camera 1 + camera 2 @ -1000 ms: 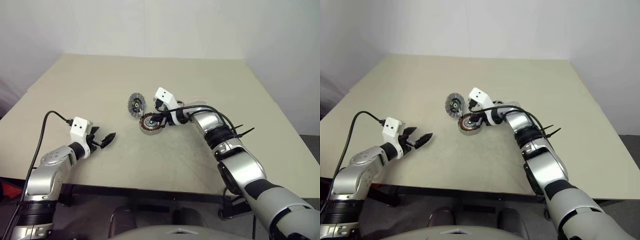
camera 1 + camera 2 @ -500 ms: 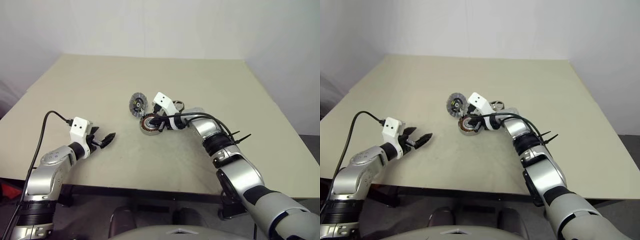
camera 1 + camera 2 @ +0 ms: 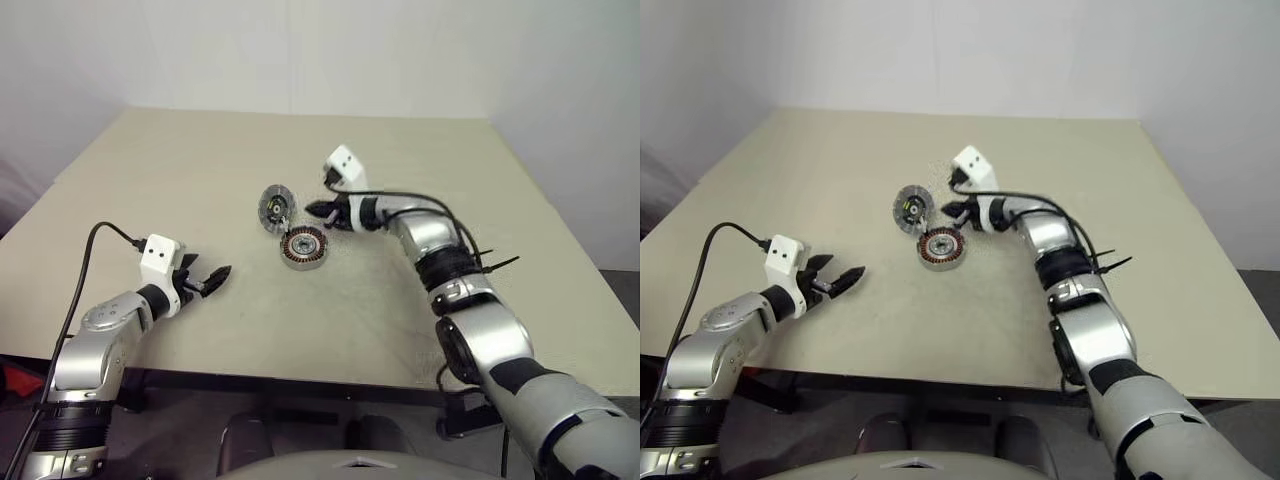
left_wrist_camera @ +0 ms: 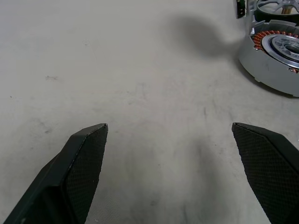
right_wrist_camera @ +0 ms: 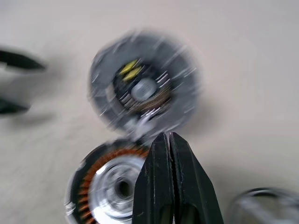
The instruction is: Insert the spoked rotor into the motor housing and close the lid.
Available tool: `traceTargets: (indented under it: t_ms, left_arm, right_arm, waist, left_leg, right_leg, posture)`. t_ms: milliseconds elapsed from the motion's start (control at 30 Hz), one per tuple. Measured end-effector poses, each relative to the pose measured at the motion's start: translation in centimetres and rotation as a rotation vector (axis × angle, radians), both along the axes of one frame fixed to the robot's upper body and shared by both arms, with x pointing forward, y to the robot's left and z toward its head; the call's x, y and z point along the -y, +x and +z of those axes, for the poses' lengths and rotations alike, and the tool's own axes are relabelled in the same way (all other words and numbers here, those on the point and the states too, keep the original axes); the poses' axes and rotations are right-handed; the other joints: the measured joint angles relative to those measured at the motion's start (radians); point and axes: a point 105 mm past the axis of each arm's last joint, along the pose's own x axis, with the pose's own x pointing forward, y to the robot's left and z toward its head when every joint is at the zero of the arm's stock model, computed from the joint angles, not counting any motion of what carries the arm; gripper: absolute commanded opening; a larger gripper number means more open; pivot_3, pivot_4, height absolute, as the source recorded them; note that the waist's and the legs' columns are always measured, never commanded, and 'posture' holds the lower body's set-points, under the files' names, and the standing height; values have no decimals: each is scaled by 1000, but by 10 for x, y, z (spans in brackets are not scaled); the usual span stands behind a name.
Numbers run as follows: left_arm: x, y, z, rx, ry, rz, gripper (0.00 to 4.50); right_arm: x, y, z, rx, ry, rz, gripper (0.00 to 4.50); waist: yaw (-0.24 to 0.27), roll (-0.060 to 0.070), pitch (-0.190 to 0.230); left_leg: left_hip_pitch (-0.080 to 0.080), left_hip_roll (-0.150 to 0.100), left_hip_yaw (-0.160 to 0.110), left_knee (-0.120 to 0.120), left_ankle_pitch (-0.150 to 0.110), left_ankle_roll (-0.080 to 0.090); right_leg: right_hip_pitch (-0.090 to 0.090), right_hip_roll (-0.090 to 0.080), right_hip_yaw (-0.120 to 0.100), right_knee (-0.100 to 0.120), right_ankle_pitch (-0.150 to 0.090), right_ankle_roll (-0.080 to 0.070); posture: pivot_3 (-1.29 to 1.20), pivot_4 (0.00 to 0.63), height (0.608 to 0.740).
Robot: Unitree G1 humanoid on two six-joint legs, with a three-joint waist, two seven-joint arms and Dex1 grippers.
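Step in hand: by the look of it, neither the rotor insertion nor the lid closing is done; all 3 parts lie separate on the worktop (image 3: 180, 180).
Motor housing (image 3: 303, 245): near the middle of the left eye frame, open side up, copper windings showing around a bare metallic centre.
Lid (image 3: 273, 207): just above and left of the housing in that frame, close beside it, dark face with yellow-green marks turned up.
Spoked rotor (image 5: 266, 205): a blurred ring at the lower right corner of the right wrist frame, beside the housing; too blurred to tell how it lies.
Right end effector (image 3: 322, 211): fingers pressed together, gripping nothing, raised off the worktop just above and right of the housing in the left eye frame.
Left end effector (image 3: 212, 279): jaws spread wide and empty, low over the worktop at the left of the frame, well apart from the parts.
Next move: likely calls for the right end effector to open, go to the rotor, grasp its rim and bring it level and centred over the housing.
Risk: a tilted rotor could catch on the windings.
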Motion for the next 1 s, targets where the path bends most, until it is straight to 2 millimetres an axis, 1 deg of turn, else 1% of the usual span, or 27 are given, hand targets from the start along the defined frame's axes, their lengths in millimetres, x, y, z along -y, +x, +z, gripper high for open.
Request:
traceTargets:
  t_ms: [33,133,233,267,300,433,533,633,733,867,1000]
  left_arm:
    - [0,0,0,0,-2,0,4500]
    - [0,0,0,-2,-2,0,4500]
    - [0,0,-1,-3,-4,0,4500]
    - [0,0,-1,-4,-5,0,4500]
    - [0,0,-1,-4,-5,0,4500]
    - [3,0,-2,-6,-13,-7,4500]
    - [5,0,-5,-16,-17,-13,4500]
    - [6,0,-6,-21,-19,-20,4500]
    - [7,0,-6,-21,-20,-22,4500]
    - [6,0,-6,-22,-17,-24,4500]
    - [5,0,-5,-20,-9,-29,4500]
  right_arm:
    - [9,6,0,-8,-1,-44,34]
    - [46,21,-6,-59,2,-214,636]
    - [83,32,-8,-88,18,-389,1569]
    - [94,35,-6,-84,23,-433,1985]
    - [100,36,-4,-85,29,-460,2279]
    - [119,36,-1,-151,76,-522,2279]
    - [121,30,-8,-265,142,-531,2279]
    - [118,23,-18,-400,233,-540,2279]
    - [111,18,-23,-514,338,-554,2279]
    - [100,16,-28,-599,411,-572,2279]
    - [96,12,-44,-655,429,-608,2279]
  waist:
    - [1,0,0]
    - [4,0,0]
    - [3,1,1]
    - [3,2,1]
    - [2,2,1]
    - [-1,3,2]
    - [1,3,2]
    - [3,3,2]
    - [6,3,2]
    - [10,3,2]
    - [21,4,2]
  left_leg:
    - [0,0,0,0,0,0]
    - [-1,-1,0,0,0,0]
    - [-3,0,0,0,0,0]
    - [-3,0,0,0,0,0]
    - [-4,0,0,0,0,0]
    - [-5,0,0,0,0,0]
    - [-5,0,0,0,0,0]
    - [-5,0,0,0,0,0]
    - [-5,0,0,0,0,0]
    - [-5,0,0,0,0,0]
    - [-5,0,0,1,0,0]
  right_leg:
    - [0,0,0,0,0,0]
    - [0,0,0,0,0,0]
    - [-1,0,0,-1,0,0]
    - [-2,0,0,-1,0,0]
    - [-2,0,0,-1,0,0]
    - [-2,0,0,0,0,0]
    - [-2,0,0,0,0,0]
    - [-2,0,0,0,0,0]
    - [-2,0,0,0,0,0]
    - [-2,0,0,0,0,0]
    - [-2,0,0,0,0,0]
  posture:
    - [0,0,740]
    - [0,0,740]
    - [0,0,740]
    - [0,0,740]
    - [0,0,740]
    - [0,0,740]
    - [0,0,740]
    - [0,0,740]
    - [0,0,740]
    - [0,0,740]
    - [0,0,740]
